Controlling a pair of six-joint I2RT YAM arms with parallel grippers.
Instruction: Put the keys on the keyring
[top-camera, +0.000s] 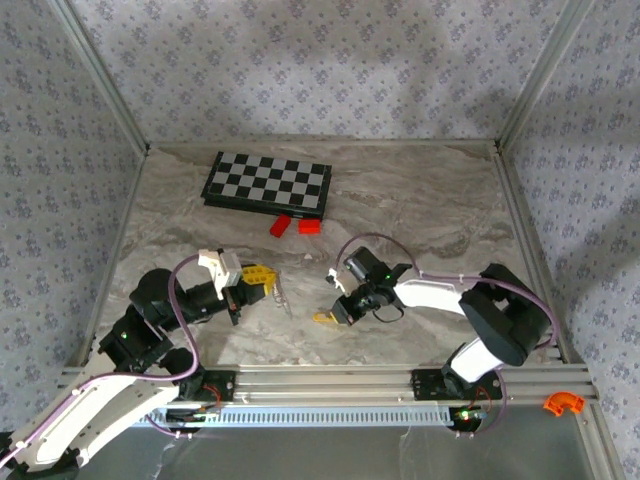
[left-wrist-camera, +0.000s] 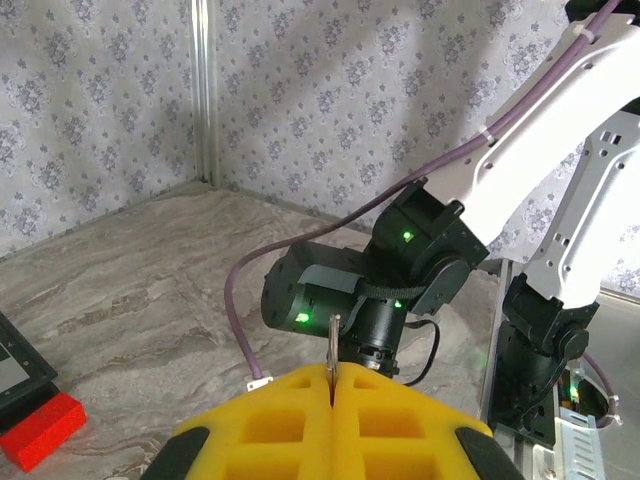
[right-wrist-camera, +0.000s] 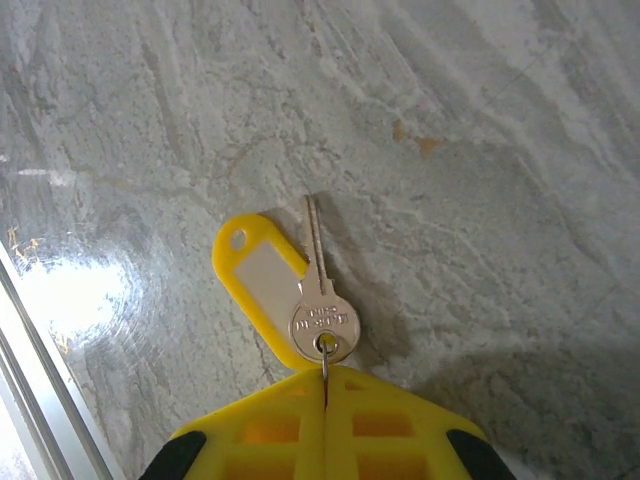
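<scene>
Under the right claw (right-wrist-camera: 325, 382), just off the tips of its yellow fingers, is the key (right-wrist-camera: 322, 318): small and silver, with a round stamped head and a slim shank pointing away across the table (right-wrist-camera: 480, 150), and a yellow tag (right-wrist-camera: 255, 280) fanned out beside it, partly under the head. That claw is pressed together, and what it pinches is a thin wire loop (right-wrist-camera: 325, 352) threaded through the hole in the key's head, so key and tag are carried by the loop rather than gripped themselves. The head touches the fingertips, but I cannot tell whether the key rests on the table or hangs just above it. I judge the key light, stiff and slick, free to swing on that loop, so its hole will not keep its aim unaided. If I want it steady, the flat head is the place to grip, not the shank. My left claw (left-wrist-camera: 332, 378) is pressed together too, on a thin metal piece standing up between its pads, which I take for the ring (left-wrist-camera: 333, 338) seen edge on, its shape hidden from me. From above the claws face each other, apart, with the key near the table's front middle. The ring looks thin and springy, easy to bend or drop
</scene>
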